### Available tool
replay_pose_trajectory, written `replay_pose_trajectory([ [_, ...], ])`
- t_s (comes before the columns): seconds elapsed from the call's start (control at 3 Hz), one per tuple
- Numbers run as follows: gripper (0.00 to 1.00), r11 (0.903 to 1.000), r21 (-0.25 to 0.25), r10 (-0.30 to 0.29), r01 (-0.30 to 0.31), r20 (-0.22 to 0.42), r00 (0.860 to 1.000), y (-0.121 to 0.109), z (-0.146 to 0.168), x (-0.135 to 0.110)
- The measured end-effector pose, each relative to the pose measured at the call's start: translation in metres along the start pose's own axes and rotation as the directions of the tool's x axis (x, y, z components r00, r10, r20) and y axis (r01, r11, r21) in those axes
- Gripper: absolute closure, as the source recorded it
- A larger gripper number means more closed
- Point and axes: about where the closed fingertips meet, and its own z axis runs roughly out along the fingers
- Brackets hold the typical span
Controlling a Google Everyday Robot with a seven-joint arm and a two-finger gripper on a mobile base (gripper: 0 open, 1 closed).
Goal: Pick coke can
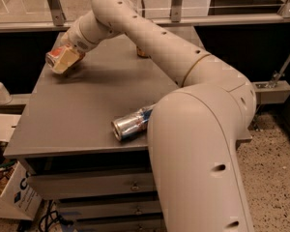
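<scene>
Gripper (63,61) sits at the far left corner of the table (87,105), at the end of the arm (174,57), which reaches out across the top. Its pale fingers are closed around the coke can (52,58). The can is tilted, one reddish end poking out to the left. A shadow lies on the tabletop just below, so the can looks slightly raised, though I cannot tell for sure whether it is clear of the surface.

Handling, as a judgement:
- The can has a thin metal wall, stiff enough for a firm grip, but it dents under a hard squeeze.
- The painted side is smooth and likely slippery.
- Weight is unknown; full or empty cannot be told.
- The best hold is across the middle of the round body, where the fingers appear to be, and not on the rims.

A silver-and-blue can (129,123) lies on its side near the front edge, well apart from the gripper.
</scene>
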Motion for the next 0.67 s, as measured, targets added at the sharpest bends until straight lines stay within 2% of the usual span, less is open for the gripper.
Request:
replay_pose_trajectory([
  [0.33, 1.0, 0.9986, 0.02, -0.05, 0.049, 0.041, 0.998, 0.005, -0.02, -0.02],
  [0.67, 1.0, 0.9958, 0.043, -0.085, 0.081, 0.115, 0.99, 0.016, -0.043, -0.038],
])
